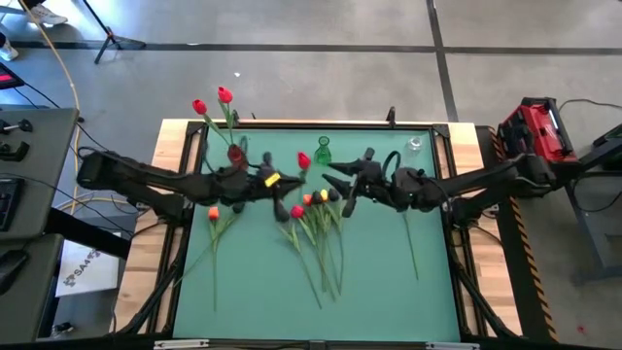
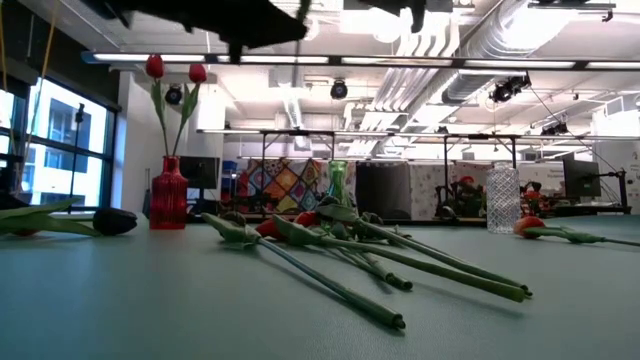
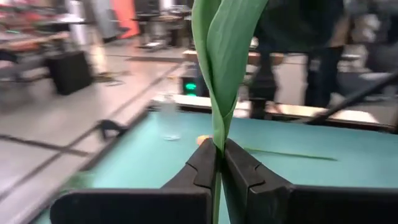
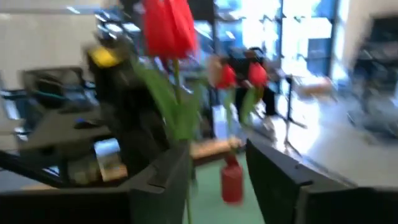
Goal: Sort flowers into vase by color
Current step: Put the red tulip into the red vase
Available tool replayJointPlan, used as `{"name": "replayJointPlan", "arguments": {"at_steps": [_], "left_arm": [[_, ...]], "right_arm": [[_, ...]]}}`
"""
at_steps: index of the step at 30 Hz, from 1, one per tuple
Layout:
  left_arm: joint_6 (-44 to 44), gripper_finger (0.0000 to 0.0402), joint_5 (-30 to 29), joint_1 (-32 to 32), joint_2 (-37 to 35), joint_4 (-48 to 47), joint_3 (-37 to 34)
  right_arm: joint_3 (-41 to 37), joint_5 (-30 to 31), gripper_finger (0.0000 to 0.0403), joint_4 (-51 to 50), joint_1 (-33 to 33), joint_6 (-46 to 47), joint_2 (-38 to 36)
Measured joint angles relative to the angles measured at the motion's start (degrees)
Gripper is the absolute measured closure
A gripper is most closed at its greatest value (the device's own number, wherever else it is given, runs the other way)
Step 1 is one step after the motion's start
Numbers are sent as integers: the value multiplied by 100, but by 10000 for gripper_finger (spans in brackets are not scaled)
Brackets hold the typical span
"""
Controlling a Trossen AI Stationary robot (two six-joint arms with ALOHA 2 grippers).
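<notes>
Your left gripper [image 3: 217,163] clamps 1 red flower [image 1: 303,160] upright, stem vertical, bud up; right gripper [image 1: 337,190] parted beside it.

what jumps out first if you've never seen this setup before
Most striking is the red tulip held up over the middle of the green table, where both arms meet: the left hand is shut on its stem and the right hand stands open beside it. Next, the red vase at the far left already holds two red flowers. A heap of loose flowers lies mid-table.
</notes>
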Motion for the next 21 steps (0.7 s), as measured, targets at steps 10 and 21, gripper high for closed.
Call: {"name": "replayJointPlan", "arguments": {"at_steps": [10,21], "left_arm": [[678,401,-1426,0,-2255,-1702,-2],[913,401,-2643,0,-3123,-2123,-2]], "right_arm": [[-448,1265,222,-465,100,383,-79],[-533,-636,221,-595,-1405,-584,-744]]}}
